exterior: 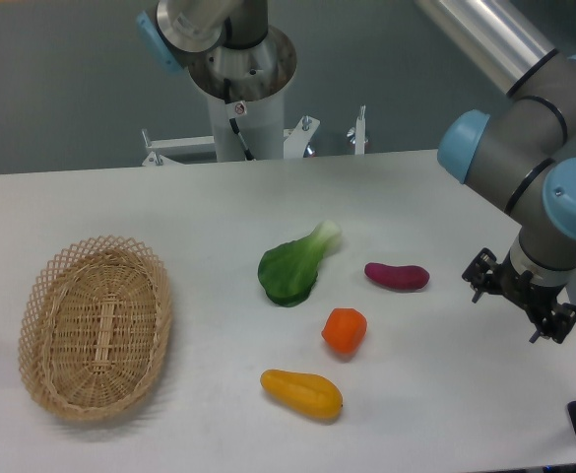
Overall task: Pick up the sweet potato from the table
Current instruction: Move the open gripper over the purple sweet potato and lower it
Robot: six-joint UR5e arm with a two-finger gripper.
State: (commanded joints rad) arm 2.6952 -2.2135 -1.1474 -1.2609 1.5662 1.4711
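The end effector (520,298) hangs near the table's (199,197) right edge, holding nothing; how far it is open I cannot tell. The sweet potato (397,276) lies on the table just to its left, apart from it.

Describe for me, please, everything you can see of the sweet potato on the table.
The sweet potato is a small, elongated magenta-purple tuber with a smooth, slightly glossy skin and tapered ends. It looks whole and lies flat on the white table, its length running roughly left to right in the picture. Nothing touches it but the tabletop: the leafy green vegetable lies apart on its left, the orange-red vegetable in front of it, and the gripper hangs off to its right, clear of it.
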